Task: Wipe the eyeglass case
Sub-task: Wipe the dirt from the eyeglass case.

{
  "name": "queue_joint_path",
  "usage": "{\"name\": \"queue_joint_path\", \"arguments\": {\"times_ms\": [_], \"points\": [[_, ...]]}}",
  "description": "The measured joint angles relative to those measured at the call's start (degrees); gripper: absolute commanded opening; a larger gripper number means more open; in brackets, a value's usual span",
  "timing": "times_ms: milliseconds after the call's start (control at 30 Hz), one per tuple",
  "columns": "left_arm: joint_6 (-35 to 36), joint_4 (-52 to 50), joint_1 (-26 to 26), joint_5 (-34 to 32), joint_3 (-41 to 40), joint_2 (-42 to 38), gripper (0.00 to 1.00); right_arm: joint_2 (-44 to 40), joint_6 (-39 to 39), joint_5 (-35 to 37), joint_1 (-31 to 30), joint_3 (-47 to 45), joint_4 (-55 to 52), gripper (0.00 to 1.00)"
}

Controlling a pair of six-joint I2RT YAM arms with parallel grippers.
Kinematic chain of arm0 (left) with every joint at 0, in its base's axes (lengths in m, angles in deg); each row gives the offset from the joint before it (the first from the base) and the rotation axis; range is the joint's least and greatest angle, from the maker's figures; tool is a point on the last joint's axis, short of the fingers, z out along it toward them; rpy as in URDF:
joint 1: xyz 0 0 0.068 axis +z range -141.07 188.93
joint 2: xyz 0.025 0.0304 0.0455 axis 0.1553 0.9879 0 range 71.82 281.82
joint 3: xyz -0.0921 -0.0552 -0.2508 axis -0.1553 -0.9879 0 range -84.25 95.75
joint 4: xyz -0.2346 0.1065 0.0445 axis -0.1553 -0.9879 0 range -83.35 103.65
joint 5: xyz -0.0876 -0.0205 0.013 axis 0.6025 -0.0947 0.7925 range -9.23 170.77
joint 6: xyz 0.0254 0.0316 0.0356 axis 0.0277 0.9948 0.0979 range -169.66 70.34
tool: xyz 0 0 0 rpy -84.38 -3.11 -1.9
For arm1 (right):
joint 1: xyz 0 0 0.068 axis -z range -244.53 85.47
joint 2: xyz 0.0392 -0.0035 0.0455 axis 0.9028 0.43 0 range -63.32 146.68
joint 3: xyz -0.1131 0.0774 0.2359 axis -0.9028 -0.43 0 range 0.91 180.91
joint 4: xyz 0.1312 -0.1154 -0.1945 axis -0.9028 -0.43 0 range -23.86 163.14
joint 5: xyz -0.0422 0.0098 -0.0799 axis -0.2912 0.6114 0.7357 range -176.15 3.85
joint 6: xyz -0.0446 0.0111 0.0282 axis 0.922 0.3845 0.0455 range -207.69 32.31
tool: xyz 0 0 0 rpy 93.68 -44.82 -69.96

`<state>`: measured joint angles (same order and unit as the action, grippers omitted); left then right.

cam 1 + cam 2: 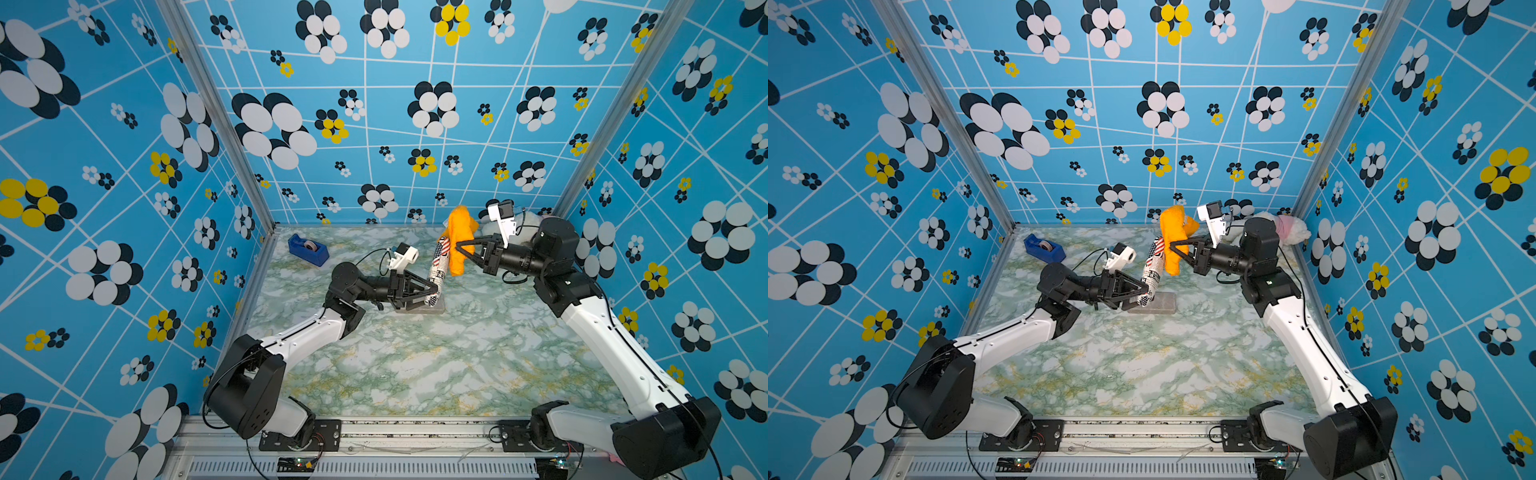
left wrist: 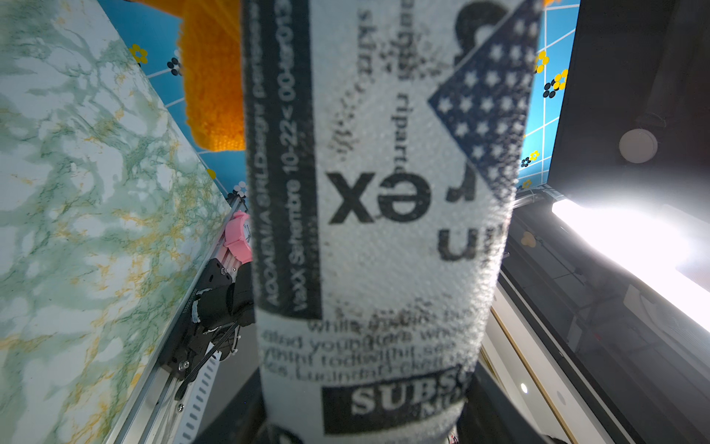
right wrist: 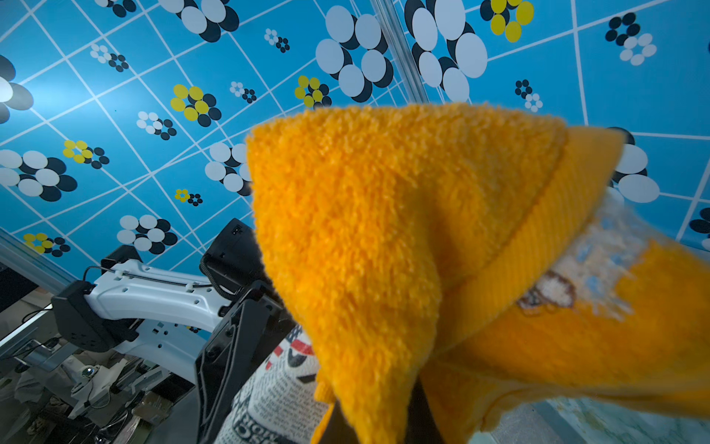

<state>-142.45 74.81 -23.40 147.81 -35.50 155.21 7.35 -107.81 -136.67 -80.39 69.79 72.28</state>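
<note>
The eyeglass case (image 1: 438,266) (image 1: 1152,266) is a long case with newspaper print and a stars-and-stripes patch. It is lifted off the table and tilted, its upper end toward the back. My left gripper (image 1: 436,289) (image 1: 1144,291) is shut on its lower end. In the left wrist view the case (image 2: 384,230) fills the middle, above the left gripper (image 2: 365,423). My right gripper (image 1: 459,245) (image 1: 1173,245) (image 3: 384,423) is shut on an orange fluffy cloth (image 1: 459,232) (image 1: 1173,232) (image 3: 384,230). The cloth lies against the case's upper right side (image 3: 276,392).
A grey flat block (image 1: 432,307) (image 1: 1160,302) lies on the marble table (image 1: 415,365) below the case. A blue tape dispenser (image 1: 308,248) (image 1: 1044,248) sits at the back left. A white and pink plush toy (image 1: 1283,228) rests in the back right corner.
</note>
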Motion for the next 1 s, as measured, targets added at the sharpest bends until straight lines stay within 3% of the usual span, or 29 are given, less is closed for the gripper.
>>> {"name": "queue_joint_path", "arguments": {"times_ms": [200, 433, 567, 1000], "points": [[0.72, -1.81, 0.02, 1.14, 0.0, 0.0, 0.06, -4.83, -0.28, -2.73, -1.03, -7.32, -0.48, 0.0], [0.68, -2.05, 1.6, 1.38, 0.0, 0.0, 0.06, -10.64, -2.62, -0.37, -11.13, -17.64, -0.68, 0.0], [0.48, -2.05, 1.7, 1.27, 0.0, 0.0, 0.06, -10.86, -2.82, 0.24, -11.43, -18.03, -0.7, 0.0], [1.18, -4.0, 0.68, 1.2, 0.02, -0.55, 0.06, 3.72, -1.53, -3.89, 0.46, 3.93, -1.51, 0.0]]}}
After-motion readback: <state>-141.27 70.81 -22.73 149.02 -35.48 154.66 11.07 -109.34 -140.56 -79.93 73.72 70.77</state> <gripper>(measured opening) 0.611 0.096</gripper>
